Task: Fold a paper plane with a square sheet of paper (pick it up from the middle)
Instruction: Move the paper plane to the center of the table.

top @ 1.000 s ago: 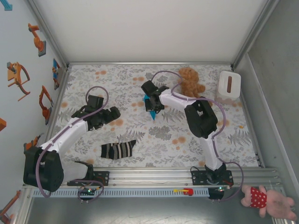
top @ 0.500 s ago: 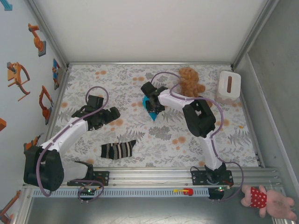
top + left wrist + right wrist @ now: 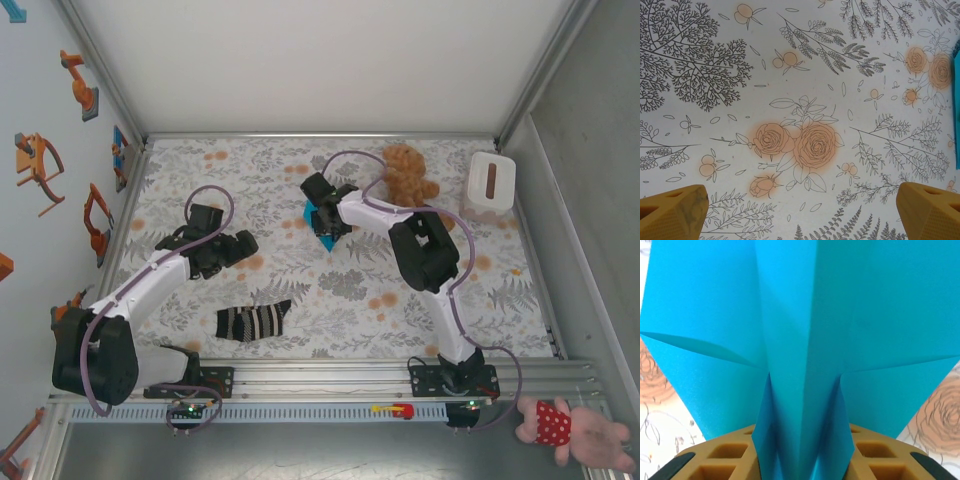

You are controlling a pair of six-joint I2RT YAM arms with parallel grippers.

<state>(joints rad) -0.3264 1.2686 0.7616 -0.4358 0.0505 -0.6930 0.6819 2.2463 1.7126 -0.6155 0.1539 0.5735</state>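
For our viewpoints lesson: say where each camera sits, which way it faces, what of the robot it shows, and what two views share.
Top external: above and behind, looking down on the table; both arms show, bases nearest.
Left wrist: on the left arm, facing down at the table; the left gripper with fingers wide apart.
Right wrist: on the right arm, looking along its fingers at the paper plane between them.
Shared: top external and right wrist both show the paper plane.

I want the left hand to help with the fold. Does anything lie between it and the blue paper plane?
Nothing visible does. Bare tablecloth runs from the left hand to the paper plane; the striped sock lies toward the near edge, off that line. The right hand sits at the plane.
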